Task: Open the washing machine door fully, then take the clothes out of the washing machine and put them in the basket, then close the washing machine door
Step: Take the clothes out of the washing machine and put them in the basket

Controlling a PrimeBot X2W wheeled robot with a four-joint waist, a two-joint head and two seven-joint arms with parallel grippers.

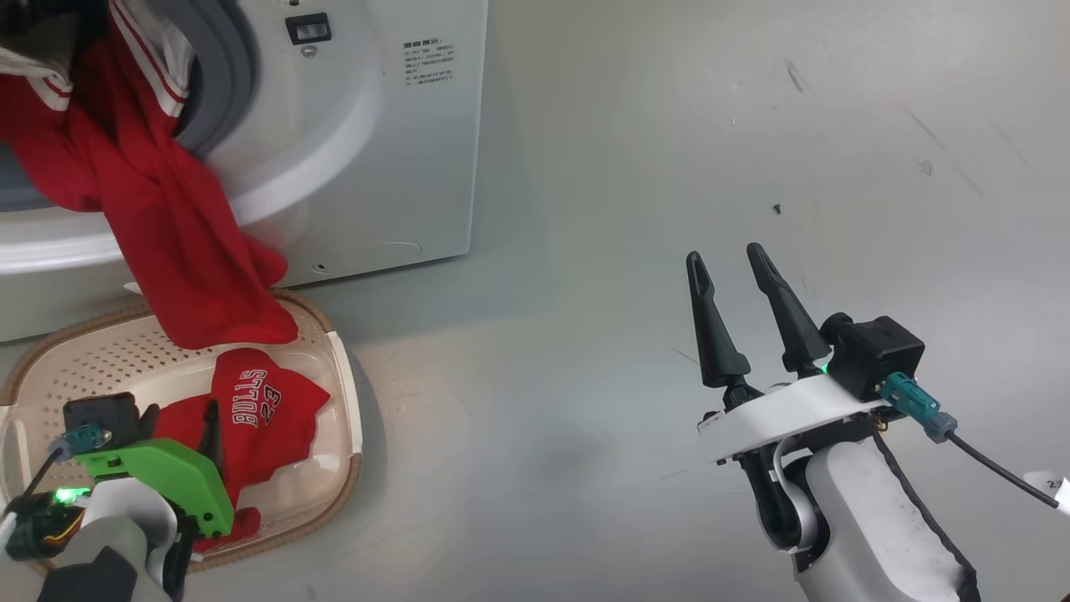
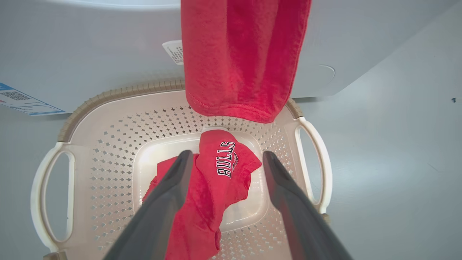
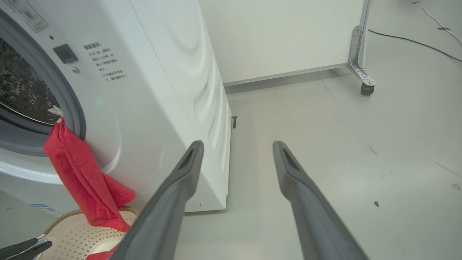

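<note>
- The washing machine point(image 1: 376, 125) is seen with its mouth uncovered, so the door-opening step is judged done.
- One of the clothes, the red piece printed "BULLS 23" point(image 1: 267, 410), is lying in the basket point(image 1: 92, 355), which is set on the floor point(image 1: 585, 376) against the machine's front.
- A second red garment point(image 1: 167, 234) is draped out of the drum point(image 3: 21, 83) across the grey gasket point(image 1: 226, 75), with its lower end hanging over the basket's back rim.
- The left gripper point(image 2: 227, 155) is held over the basket with jaws apart and nothing clamped; the printed piece lies beneath them.
- The right gripper point(image 1: 726, 255) is held well apart over bare floor, jaws apart and empty.
- By judgement, about half is left: the hanging garment is to be pulled free and dropped in, and the door closed.
</note>
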